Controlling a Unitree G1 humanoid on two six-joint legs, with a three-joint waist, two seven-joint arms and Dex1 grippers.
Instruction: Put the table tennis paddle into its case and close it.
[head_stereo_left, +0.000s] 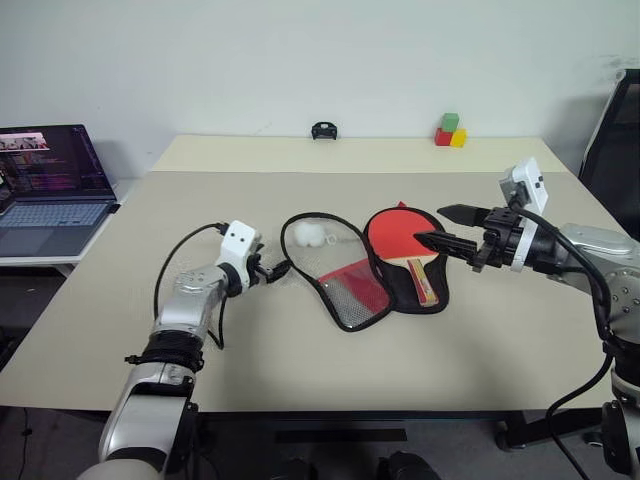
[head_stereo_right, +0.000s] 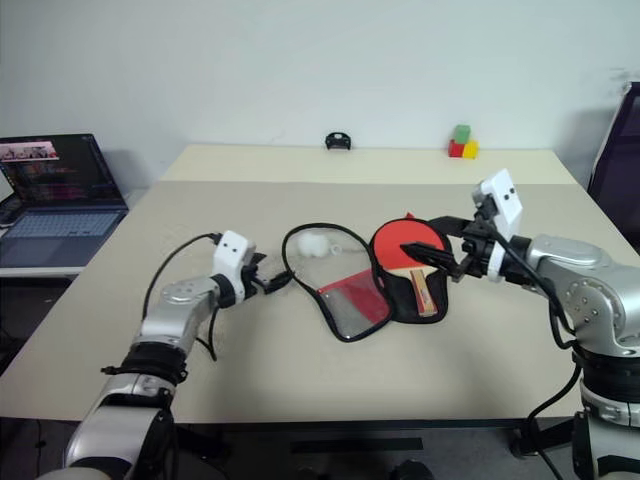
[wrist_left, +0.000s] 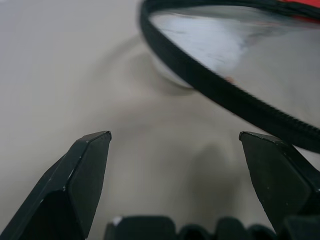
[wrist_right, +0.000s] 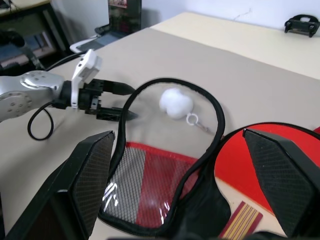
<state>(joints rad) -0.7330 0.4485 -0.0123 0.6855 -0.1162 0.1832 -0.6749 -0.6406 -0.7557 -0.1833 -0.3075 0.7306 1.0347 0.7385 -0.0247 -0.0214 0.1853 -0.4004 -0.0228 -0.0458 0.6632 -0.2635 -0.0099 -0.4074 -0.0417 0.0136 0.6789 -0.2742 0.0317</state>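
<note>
The table tennis paddle (head_stereo_left: 395, 235) lies red face up on the black half of the open case (head_stereo_left: 352, 288), its striped handle (wrist_right: 242, 220) pointing toward the near edge. The case's flap, with red mesh pocket and black zipper edging (wrist_left: 225, 95), is folded out to the paddle's left. A white pompom (wrist_right: 176, 103) hangs from the zipper pull. My left gripper (head_stereo_left: 280, 268) is open, low over the table, just left of the flap's zipper edge. My right gripper (head_stereo_left: 428, 225) is open and empty, hovering above the paddle's right side.
An open laptop (head_stereo_left: 45, 185) sits on a side table at the far left. Coloured blocks (head_stereo_left: 450, 130) and a small black object (head_stereo_left: 323, 130) stand at the back of the table. A black chair (head_stereo_left: 615, 140) is at the right edge.
</note>
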